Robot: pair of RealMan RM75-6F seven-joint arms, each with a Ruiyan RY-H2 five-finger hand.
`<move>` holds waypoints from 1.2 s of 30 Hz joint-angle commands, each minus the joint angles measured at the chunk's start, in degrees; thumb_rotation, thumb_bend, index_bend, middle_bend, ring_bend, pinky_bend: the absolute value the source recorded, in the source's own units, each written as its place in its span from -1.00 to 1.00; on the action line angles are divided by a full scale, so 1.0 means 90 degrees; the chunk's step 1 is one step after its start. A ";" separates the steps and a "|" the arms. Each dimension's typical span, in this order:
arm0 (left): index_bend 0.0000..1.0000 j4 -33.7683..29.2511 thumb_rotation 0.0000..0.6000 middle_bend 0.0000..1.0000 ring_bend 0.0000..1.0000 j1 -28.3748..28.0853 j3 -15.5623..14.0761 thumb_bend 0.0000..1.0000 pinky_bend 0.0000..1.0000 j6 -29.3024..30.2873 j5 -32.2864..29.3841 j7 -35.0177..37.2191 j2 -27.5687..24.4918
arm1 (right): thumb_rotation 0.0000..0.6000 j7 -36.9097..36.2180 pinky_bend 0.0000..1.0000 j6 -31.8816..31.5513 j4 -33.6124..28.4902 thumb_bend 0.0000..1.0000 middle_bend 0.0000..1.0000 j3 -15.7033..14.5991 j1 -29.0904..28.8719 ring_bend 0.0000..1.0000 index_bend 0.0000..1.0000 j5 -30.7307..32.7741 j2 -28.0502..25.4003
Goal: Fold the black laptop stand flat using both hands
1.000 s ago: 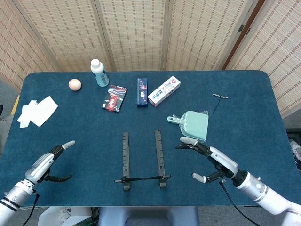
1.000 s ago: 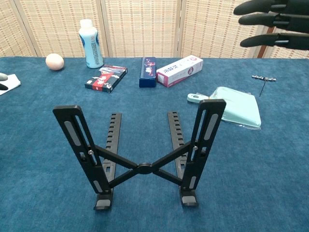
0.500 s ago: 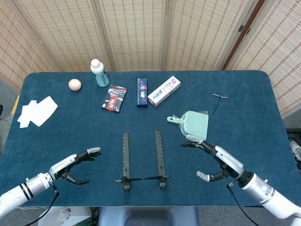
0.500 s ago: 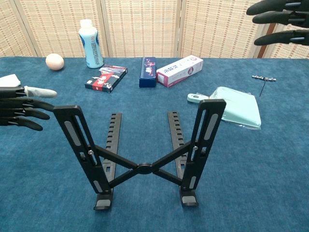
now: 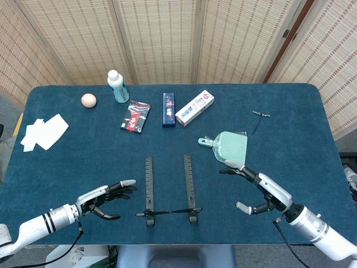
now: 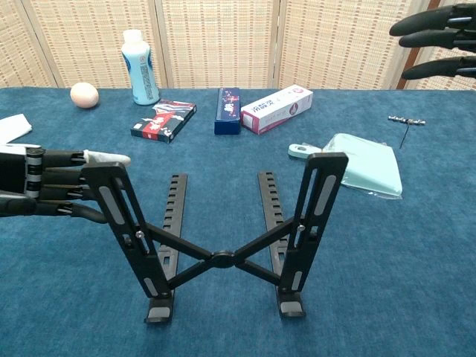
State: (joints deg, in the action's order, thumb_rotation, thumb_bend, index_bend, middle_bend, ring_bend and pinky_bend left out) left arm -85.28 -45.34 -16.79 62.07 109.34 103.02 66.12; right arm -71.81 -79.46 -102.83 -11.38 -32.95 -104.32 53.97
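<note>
We see a black metal folding laptop stand (image 6: 223, 238) upright and unfolded on the blue cloth-covered bench (image 5: 290, 134), near its front edge. Our left hand (image 5: 106, 196) sits just left of the stand, fingers (image 6: 104, 158) spread and empty, their tips at the stand's left upright; we cannot tell if they touch it. Our right hand (image 5: 259, 190) hovers right of the stand, well apart from it, fingers (image 6: 435, 21) spread and empty. Beyond the stand lie a red-and-white carton with lettering too small to read (image 5: 194, 107), a dark blue box (image 5: 168, 109), a black-and-red packet (image 5: 135, 116), a white-capped pale blue bottle (image 5: 117, 85) and a tan egg (image 5: 88, 100). Right of the stand lies a mint green dustpan (image 5: 230, 147).
</note>
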 commanded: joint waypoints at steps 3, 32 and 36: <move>-0.96 -0.0256 1.00 -0.76 -0.82 -0.0173 0.0020 -0.60 -0.74 -0.0127 -0.0317 0.0037 0.0026 | 1.00 -0.0064 -0.79 0.0034 0.0095 -0.51 -0.63 0.0018 0.0035 -1.00 -0.87 -0.0058 0.0012; -1.00 -0.0804 1.00 -0.87 -0.87 -0.0306 -0.0246 -0.77 -0.72 -0.0162 -0.0968 0.1449 0.0305 | 1.00 -0.0170 -0.80 0.0223 0.0262 -0.51 -0.67 0.0115 0.0179 -1.00 -0.90 -0.0085 0.0065; -1.00 -0.0858 1.00 -0.87 -0.88 -0.0232 -0.0220 -0.77 -0.73 -0.0155 -0.1071 0.1552 0.0385 | 1.00 -0.0134 -0.80 0.0231 0.0242 -0.51 -0.67 0.0118 0.0213 -1.00 -0.90 -0.0072 0.0066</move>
State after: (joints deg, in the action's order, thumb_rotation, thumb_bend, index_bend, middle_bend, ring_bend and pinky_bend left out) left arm -92.88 -47.59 -18.81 60.68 99.84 116.77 69.44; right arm -73.05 -77.38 -100.63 -10.33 -31.06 -105.00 54.56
